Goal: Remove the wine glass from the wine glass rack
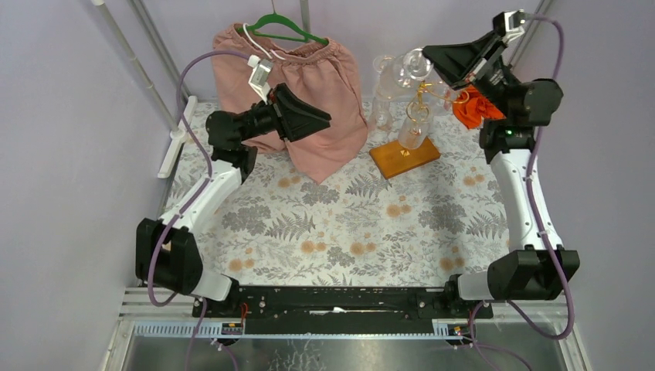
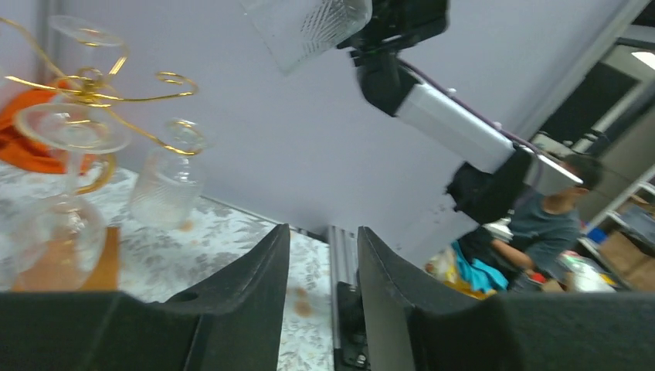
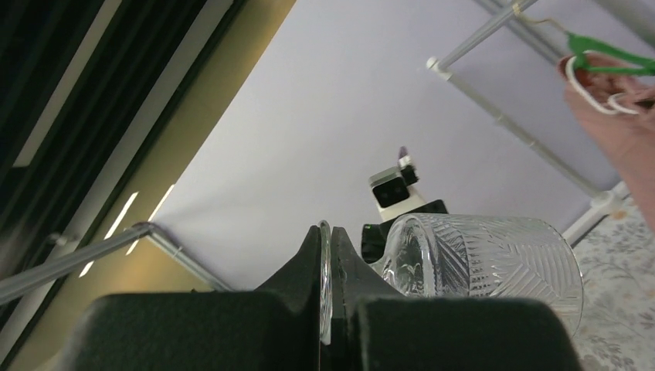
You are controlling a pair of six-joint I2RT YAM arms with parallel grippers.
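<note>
The wine glass rack, gold wire arms on an orange-brown wooden base, stands at the back right of the table. Clear glasses still hang from it; in the left wrist view its gold arms and hanging glasses are at the left. My right gripper is raised beside the rack top, shut on the thin foot disc of a ribbed wine glass. The disc stands edge-on between the jaws of my right gripper. My left gripper, seen from its wrist, is open, holds nothing, and points toward the rack.
Pink shorts hang on a green hanger at the back, just behind the left arm. An orange object sits by the right arm's wrist. A white rail borders the table's left edge.
</note>
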